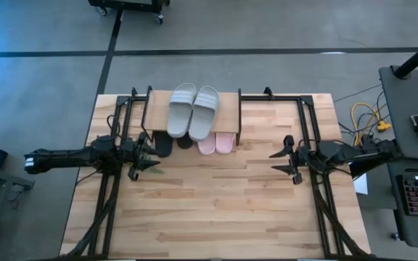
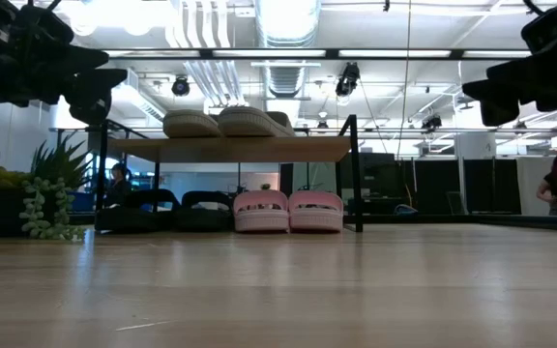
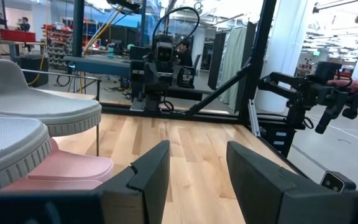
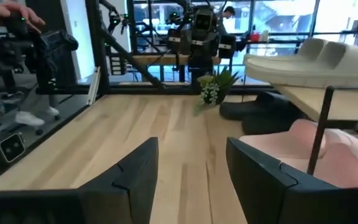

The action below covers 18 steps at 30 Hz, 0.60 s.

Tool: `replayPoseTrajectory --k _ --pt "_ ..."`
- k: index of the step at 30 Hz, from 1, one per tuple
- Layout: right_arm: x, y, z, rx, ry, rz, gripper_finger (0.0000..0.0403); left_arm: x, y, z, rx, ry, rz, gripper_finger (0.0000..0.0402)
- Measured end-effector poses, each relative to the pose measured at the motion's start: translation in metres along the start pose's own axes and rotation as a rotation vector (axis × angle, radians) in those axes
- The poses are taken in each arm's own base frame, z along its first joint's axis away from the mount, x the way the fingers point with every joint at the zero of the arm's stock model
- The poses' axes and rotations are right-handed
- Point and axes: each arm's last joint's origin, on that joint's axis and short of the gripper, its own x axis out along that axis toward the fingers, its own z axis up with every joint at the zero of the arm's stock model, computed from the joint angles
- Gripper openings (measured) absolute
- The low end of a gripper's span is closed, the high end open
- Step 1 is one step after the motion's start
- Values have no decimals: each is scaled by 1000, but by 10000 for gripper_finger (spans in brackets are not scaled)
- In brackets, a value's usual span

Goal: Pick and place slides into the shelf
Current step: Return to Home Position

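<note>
**Hanging open and empty, both grippers flank a filled shelf**

On the left gripper (image 3: 194, 168) the fingers (image 3: 151, 174) stand wide apart with only bare table (image 1: 216, 210) showing between them. The right gripper (image 4: 191, 168) is spread just as wide and is equally empty.

All six slides are stowed. The grey-green pair (image 1: 193, 110) lies side by side on the plank of the shelf (image 1: 157, 109). The pink pair (image 1: 216, 143) and the black pair (image 1: 171, 143) sit underneath it, toes poking out at the front.

These look like light, soft rubber, likely grippy rather than slick, and they would bend rather than break. The wide strap arching over the sole seems the natural hold; pinching a sole's side edge would be second best.

Outward from the fingers, each arm reaches in nearly level from its own side of the table, with its gripper pointing toward the middle. The left gripper (image 1: 153, 154) hovers near the shelf's front left corner. The right gripper (image 1: 274, 162) hangs farther off to the shelf's right. In the low view both are raised clear of the tabletop.
</note>
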Motion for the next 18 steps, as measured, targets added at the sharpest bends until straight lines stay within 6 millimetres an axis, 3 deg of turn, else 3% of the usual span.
replayPoseTrajectory --k 18 --pt "-2 -13 4 8 -45 -68 173 0 0 0 0 -2 0 145"
